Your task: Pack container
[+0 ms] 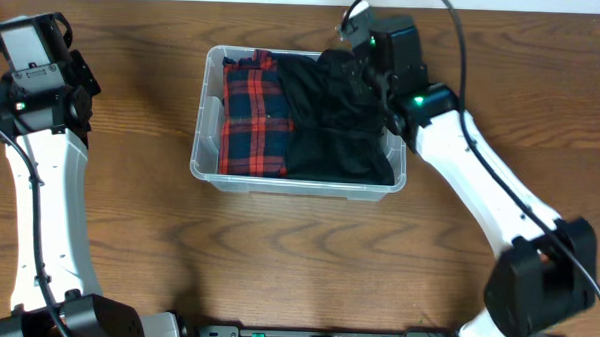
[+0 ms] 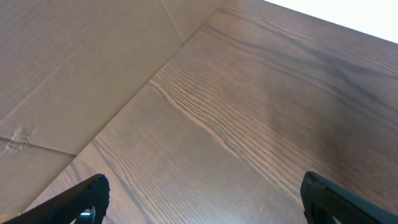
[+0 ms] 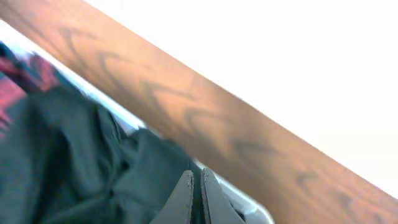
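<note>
Container sits mid table, already loaded. Plaid garment lies flat in left half, black garment bunched in right half, side by side so both fit inside walls. Right gripper at far right corner, above black cloth, fingers pressed together. Thin fold pinched between them? Cannot tell. Likely tucking loose cloth below rim. Left gripper spread wide, holds nothing, over bare wood well off to left, probably parked clear of working arm.
</note>
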Robot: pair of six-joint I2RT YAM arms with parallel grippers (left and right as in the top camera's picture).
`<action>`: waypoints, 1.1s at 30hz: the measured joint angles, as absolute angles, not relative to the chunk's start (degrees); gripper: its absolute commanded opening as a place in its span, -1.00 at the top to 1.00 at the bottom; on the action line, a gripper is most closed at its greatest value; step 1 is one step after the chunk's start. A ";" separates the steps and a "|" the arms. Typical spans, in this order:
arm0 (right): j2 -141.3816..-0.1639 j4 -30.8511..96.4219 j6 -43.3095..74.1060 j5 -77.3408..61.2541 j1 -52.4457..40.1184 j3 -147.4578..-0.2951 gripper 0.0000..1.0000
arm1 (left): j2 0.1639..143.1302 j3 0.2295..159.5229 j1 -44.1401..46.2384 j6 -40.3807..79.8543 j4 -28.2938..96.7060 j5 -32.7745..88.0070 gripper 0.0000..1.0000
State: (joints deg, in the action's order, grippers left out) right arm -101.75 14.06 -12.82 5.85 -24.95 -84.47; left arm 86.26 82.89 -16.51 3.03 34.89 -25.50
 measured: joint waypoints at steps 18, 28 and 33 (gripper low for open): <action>-118.52 13.80 -12.78 5.85 -24.97 -85.38 0.97 | 86.26 82.89 -16.51 3.03 34.89 -25.50 -0.96; -112.01 14.70 -12.84 6.04 -27.33 -84.55 0.84 | 86.26 82.89 -16.51 3.03 34.89 -25.50 -0.96; -103.57 13.61 -12.82 4.89 -30.85 -84.60 0.81 | 86.26 82.89 -16.51 3.03 34.89 -25.50 -0.96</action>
State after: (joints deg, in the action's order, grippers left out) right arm -103.57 13.61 -12.82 4.89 -30.85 -84.60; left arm 86.26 82.89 -16.51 3.03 34.89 -25.50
